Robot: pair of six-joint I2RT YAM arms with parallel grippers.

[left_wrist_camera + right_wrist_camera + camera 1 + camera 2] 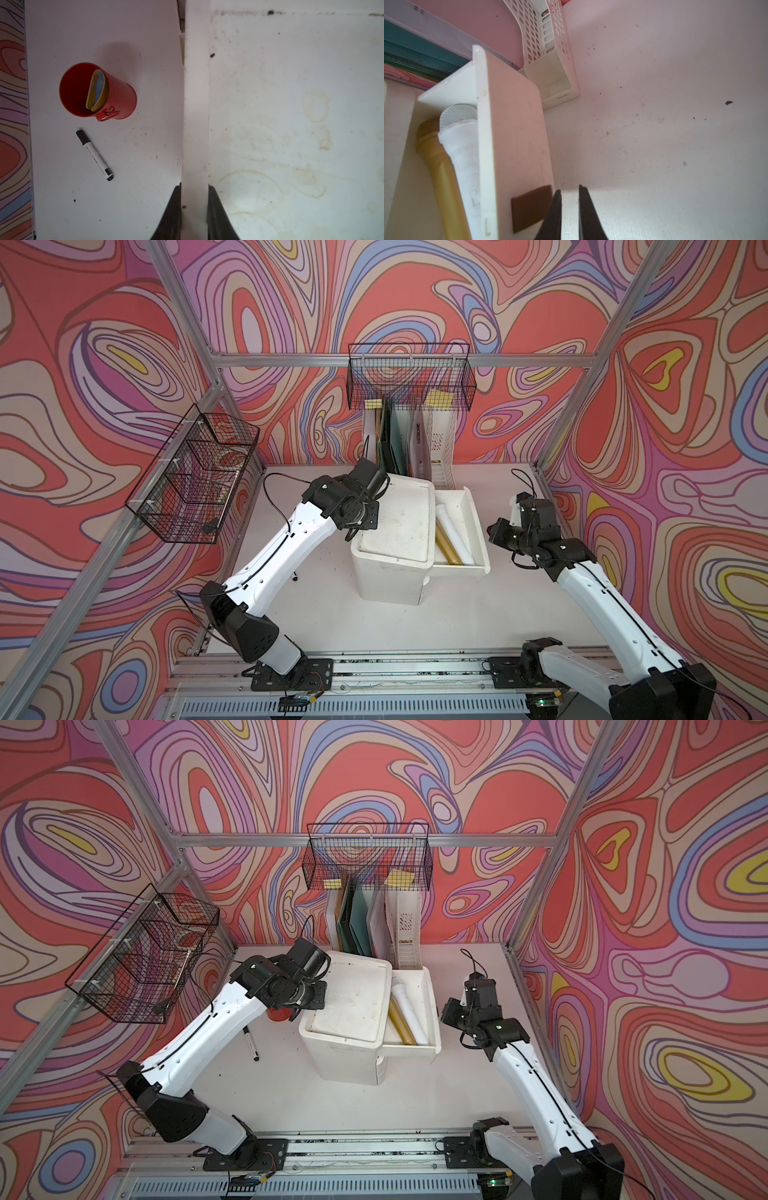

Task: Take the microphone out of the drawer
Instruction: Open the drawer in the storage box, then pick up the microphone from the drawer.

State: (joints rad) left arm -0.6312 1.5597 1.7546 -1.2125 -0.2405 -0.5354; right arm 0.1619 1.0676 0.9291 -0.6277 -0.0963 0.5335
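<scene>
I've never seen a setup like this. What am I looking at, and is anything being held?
Two white robot arms stand at a table. Two pictures look down from overhead; the other two come from cameras on each wrist. A white drawer unit stands mid-table, its drawer pulled open with a white microphone and a gold microphone inside. Beside it are a red cup and a marker; a file rack stands behind. The left hand clamps the unit's top rim. The right hand, slightly open, holds nothing.

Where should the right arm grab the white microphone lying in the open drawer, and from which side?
Mid-handle of the white microphone, from straight above, fingers across its length. It lies flat between the gold microphone and the drawer front, so sideways approaches look blocked.
</scene>
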